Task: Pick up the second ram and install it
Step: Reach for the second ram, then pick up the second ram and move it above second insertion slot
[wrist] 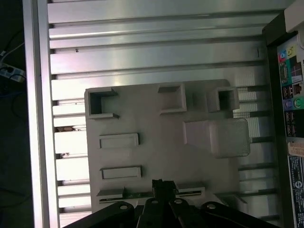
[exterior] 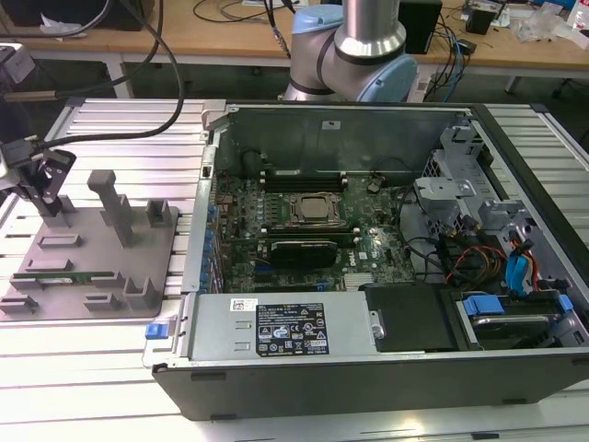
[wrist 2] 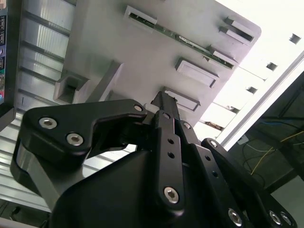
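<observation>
The second ram [exterior: 69, 275] is a thin green stick lying lengthwise in a holder near the front of the grey fixture plate [exterior: 92, 253], at the exterior view's left. It also shows as a narrow strip between holder blocks in the second wrist view [wrist 2: 190, 42] and beside the fingertips in the first wrist view [wrist: 137, 193]. My gripper [exterior: 48, 195] hangs over the plate's far left part, above and behind the stick and apart from it. Its black fingers [wrist 2: 164, 107] are shut with nothing between them; the tips [wrist: 161, 184] point down at the plate.
The open computer case [exterior: 368, 368] lies to the exterior view's right of the plate, with the CPU socket [exterior: 311, 209] and black memory slots [exterior: 304, 175] on the motherboard. Tall grey fixture posts [exterior: 115, 207] rise near the gripper. Cables [exterior: 138, 92] trail overhead.
</observation>
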{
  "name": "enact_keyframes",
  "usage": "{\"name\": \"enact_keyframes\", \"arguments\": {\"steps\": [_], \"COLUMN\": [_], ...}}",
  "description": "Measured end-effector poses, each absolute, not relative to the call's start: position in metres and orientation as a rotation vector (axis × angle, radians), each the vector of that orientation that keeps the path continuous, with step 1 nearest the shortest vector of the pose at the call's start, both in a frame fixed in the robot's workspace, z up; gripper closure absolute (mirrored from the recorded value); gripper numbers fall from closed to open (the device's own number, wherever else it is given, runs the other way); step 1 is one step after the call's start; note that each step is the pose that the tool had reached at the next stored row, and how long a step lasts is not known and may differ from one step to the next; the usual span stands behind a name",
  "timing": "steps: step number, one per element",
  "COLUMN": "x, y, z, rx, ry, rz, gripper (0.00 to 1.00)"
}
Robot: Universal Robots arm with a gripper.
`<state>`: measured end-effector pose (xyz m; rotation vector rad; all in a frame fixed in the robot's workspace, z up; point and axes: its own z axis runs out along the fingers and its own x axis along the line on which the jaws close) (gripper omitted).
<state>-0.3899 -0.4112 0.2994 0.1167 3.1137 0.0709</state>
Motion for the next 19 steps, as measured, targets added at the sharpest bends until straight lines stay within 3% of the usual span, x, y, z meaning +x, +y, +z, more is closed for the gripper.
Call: {"name": "enact_keyframes", "arguments": {"steps": [19], "x": [-0.3899], "y": [-0.4113], "z": [0.2994], "rx": [-0.082], "ry": [3.118], "rz": [0.074], "gripper": [0.92]}}
